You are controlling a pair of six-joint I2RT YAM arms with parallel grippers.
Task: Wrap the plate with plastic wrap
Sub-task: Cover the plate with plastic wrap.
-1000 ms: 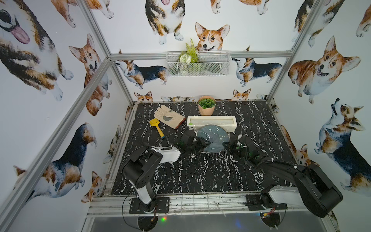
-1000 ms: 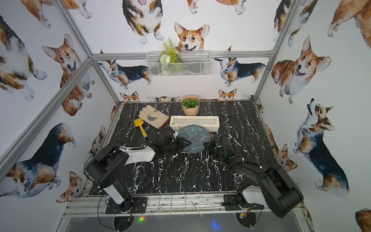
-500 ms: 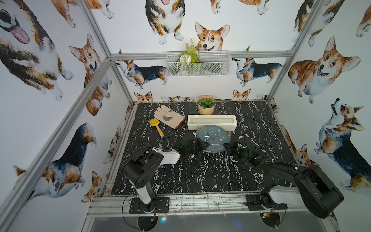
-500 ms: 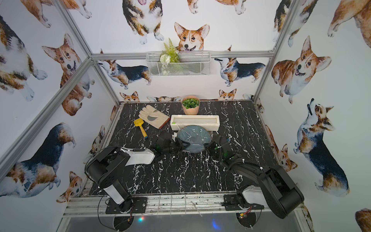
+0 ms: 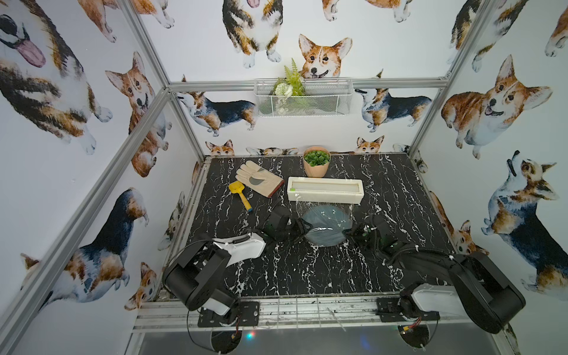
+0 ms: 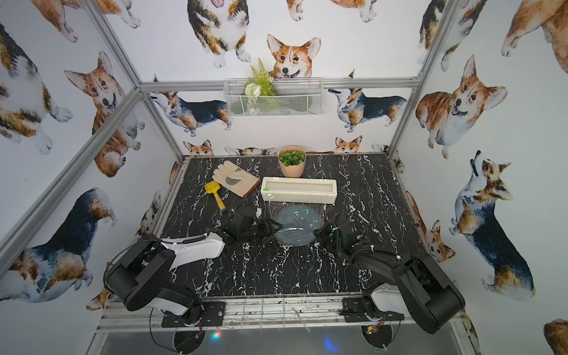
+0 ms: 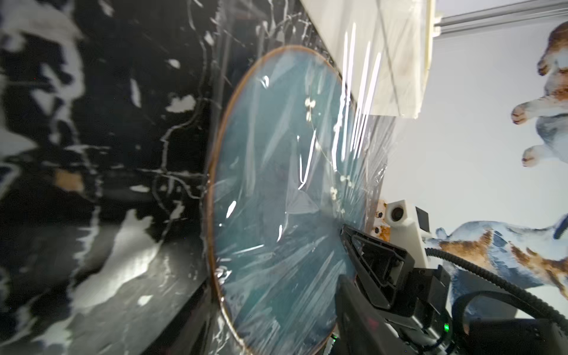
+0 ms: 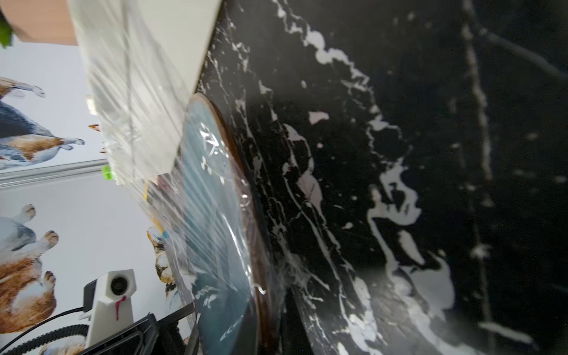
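The blue-grey plate lies on the black marble table, in front of the cream dispenser box. Plastic wrap runs from the box over the plate's face, wrinkled and glossy. My left gripper is at the plate's left edge, jaws spread apart with the rim between them. My right gripper sits at the plate's right edge, shut on a bunch of the film, whose creases fan out from its tips. The box's green slider shows at its left end.
A beige work glove and a yellow toy scoop lie at the back left. A potted plant stands behind the box. A white wire basket hangs on the back wall. Aluminium frame rails border the table.
The plate, tilted and raised a second ago, has come down and a little nearer, but is still tilted. My left gripper's jaws have spread. The right gripper has kept its pinch on the film.
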